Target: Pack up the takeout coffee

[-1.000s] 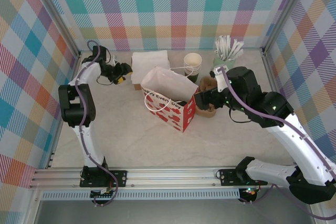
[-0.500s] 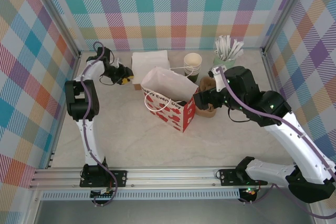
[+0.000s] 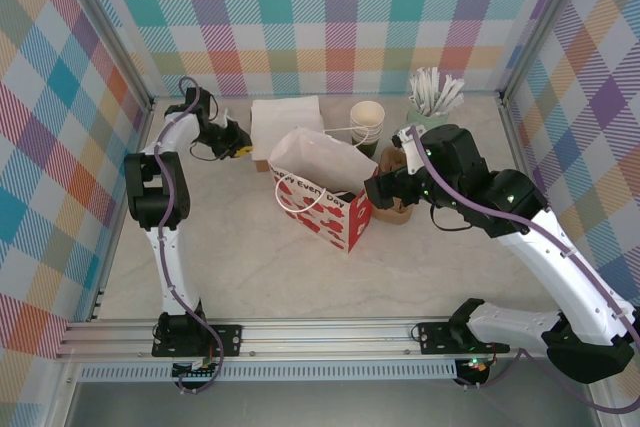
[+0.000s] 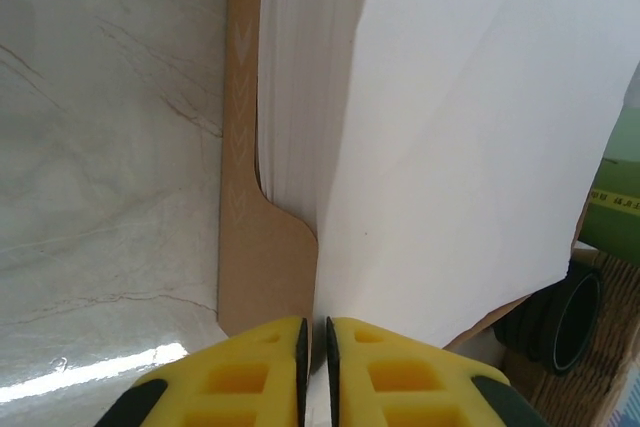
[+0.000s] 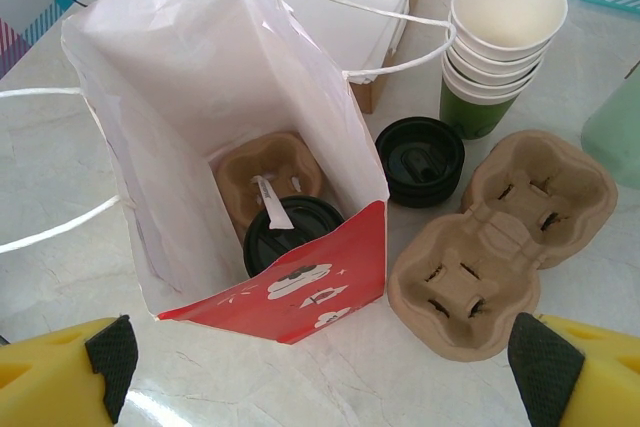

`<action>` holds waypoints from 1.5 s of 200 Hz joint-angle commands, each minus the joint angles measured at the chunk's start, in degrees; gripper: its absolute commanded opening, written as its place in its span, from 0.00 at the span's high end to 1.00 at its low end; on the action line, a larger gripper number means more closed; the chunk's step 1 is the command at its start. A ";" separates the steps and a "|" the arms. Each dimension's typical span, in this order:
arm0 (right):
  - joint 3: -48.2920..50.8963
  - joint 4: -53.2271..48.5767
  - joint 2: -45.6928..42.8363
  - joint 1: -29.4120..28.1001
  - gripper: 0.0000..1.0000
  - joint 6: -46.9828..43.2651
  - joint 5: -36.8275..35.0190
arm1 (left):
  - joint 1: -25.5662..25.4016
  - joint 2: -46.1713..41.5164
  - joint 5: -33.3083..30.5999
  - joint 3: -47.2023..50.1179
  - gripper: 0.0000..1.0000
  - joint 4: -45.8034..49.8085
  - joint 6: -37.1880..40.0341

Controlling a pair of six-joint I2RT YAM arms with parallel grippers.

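Observation:
The takeout coffee (image 5: pixel 295 232) stands inside the open red and white paper bag (image 5: pixel 200 77), in a brown carrier, its black lid up with a white stick lying across it. My right gripper (image 5: pixel 320 387) hangs open above the bag's front edge, with nothing between its fingers; in the top view the right gripper (image 3: pixel 382 190) is at the right side of the bag (image 3: pixel 320 197). My left gripper (image 4: pixel 316 367) is shut on the edge of a white napkin (image 4: pixel 470 147) at the napkin stack (image 3: pixel 285 117), far left of the bag.
Loose black lids (image 5: pixel 420 160) lie right of the bag, beside an empty pulp carrier (image 5: pixel 500 247). A stack of lidless green cups (image 5: pixel 500 47) and a mint holder of white sticks (image 3: pixel 425 112) stand behind. Plaid walls close in the table.
The left gripper has shifted a little down and toward the napkin stack's edge. The right gripper has held still over the bag.

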State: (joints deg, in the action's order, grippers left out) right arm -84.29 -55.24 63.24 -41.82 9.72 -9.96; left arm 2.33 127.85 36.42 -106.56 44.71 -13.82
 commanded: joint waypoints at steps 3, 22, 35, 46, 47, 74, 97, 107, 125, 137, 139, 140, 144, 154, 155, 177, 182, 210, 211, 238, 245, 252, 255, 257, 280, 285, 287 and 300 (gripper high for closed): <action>0.59 1.28 0.21 0.16 0.03 0.44 0.60 | -0.48 -0.45 0.03 -2.43 0.89 2.21 1.37; 0.62 1.28 0.47 0.16 0.03 0.48 0.71 | -0.48 -0.87 0.31 -3.58 0.93 3.02 1.58; 0.62 1.25 0.56 0.16 0.03 0.47 0.81 | -0.49 -1.03 0.25 -4.56 0.95 3.91 1.90; 0.70 1.22 0.57 0.16 0.03 0.33 0.82 | -0.49 -1.28 0.22 -5.44 0.97 4.66 2.29; 0.70 1.16 0.57 0.16 0.03 0.32 0.77 | -0.49 -1.28 0.22 -5.47 0.97 4.72 2.30; 0.88 1.01 0.31 0.16 0.03 0.04 0.17 | -0.79 -2.99 0.90 -6.18 1.00 4.74 2.79; 0.78 1.16 -0.05 0.21 0.03 0.02 0.06 | -1.39 -5.76 1.00 -6.18 1.00 3.28 3.50; 0.70 1.28 -0.22 0.16 0.03 0.03 0.01 | -1.70 -7.30 1.09 -6.32 1.00 2.32 3.78; 0.58 1.65 -0.57 0.16 0.03 0.04 -0.11 | -2.36 -10.45 1.11 -6.97 1.00 0.48 3.98; 0.58 1.87 -0.83 0.15 0.03 0.00 -0.15 | -2.91 -12.52 1.28 -7.92 1.00 -0.54 4.31; 0.56 1.89 -0.91 0.16 0.03 -0.01 -0.15 | -3.04 -12.78 1.26 -8.19 1.00 -0.60 4.33; 0.59 1.94 -0.92 0.12 0.03 -0.03 -0.24 | -3.08 -12.92 1.27 -8.25 1.00 -0.64 4.37; 0.62 1.98 -1.00 0.16 0.03 -0.05 -0.28 | -3.31 -13.48 1.28 -8.87 1.00 -0.67 4.49; 0.60 2.28 -1.34 0.16 0.03 -0.28 -0.37 | -3.92 -14.91 1.42 -10.49 1.00 -0.68 5.00; 0.61 2.31 -1.35 0.12 0.03 -0.29 -0.35 | -4.00 -15.04 1.44 -10.68 1.00 -0.63 5.06; 0.35 3.02 -2.10 0.16 0.03 -1.98 -0.42 | -5.33 -18.34 1.27 -13.96 1.00 -0.75 5.83; 0.16 3.14 -2.28 0.12 0.03 -2.44 -0.32 | -5.61 -19.10 1.20 -14.64 1.00 -0.93 5.76; -2.16 4.11 -2.67 0.16 0.03 -5.95 1.34 | -7.30 -23.54 1.32 -18.57 1.00 -1.16 5.58; -2.27 4.10 -2.68 0.16 0.03 -6.08 1.43 | -7.36 -23.67 1.39 -18.71 1.00 -1.14 5.62; -6.70 4.86 -1.45 0.16 0.03 -11.73 5.25 | -9.40 -27.93 3.11 -21.55 1.00 -1.26 4.92; -8.24 4.88 -0.84 0.16 0.03 -13.29 6.08 | -10.03 -29.17 3.28 -21.57 1.00 -1.56 4.35; -9.82 4.80 0.07 0.16 0.03 -14.53 6.80 | -10.75 -30.36 3.82 -21.55 1.00 -1.96 3.76; -10.59 4.79 0.47 0.16 0.02 -14.78 7.23 | -11.10 -30.83 4.01 -21.58 1.00 -1.99 3.58; -11.06 4.77 0.70 0.14 0.02 -14.80 7.58 | -11.40 -31.17 4.07 -21.58 1.00 -2.06 3.44; -16.58 4.76 4.45 0.16 0.02 -21.02 12.17 | -14.81 -34.46 5.26 -21.56 1.00 -1.76 2.58; -17.82 4.84 5.34 0.16 0.01 -22.10 13.16 | -15.67 -35.12 5.36 -21.53 1.00 -1.45 2.47; -18.25 4.87 5.71 0.16 0.01 -22.48 13.53 | -15.99 -35.43 5.38 -21.50 1.00 -1.31 2.48; -21.24 5.18 8.22 0.16 0.00 -25.38 15.27 | -18.02 -37.21 5.67 -21.12 1.00 -0.65 2.26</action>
State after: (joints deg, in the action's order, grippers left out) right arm -100.90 -52.07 67.51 -41.82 -7.35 -0.71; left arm -12.43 94.21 39.68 -126.69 43.40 -10.48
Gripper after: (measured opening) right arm 0.992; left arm 0.052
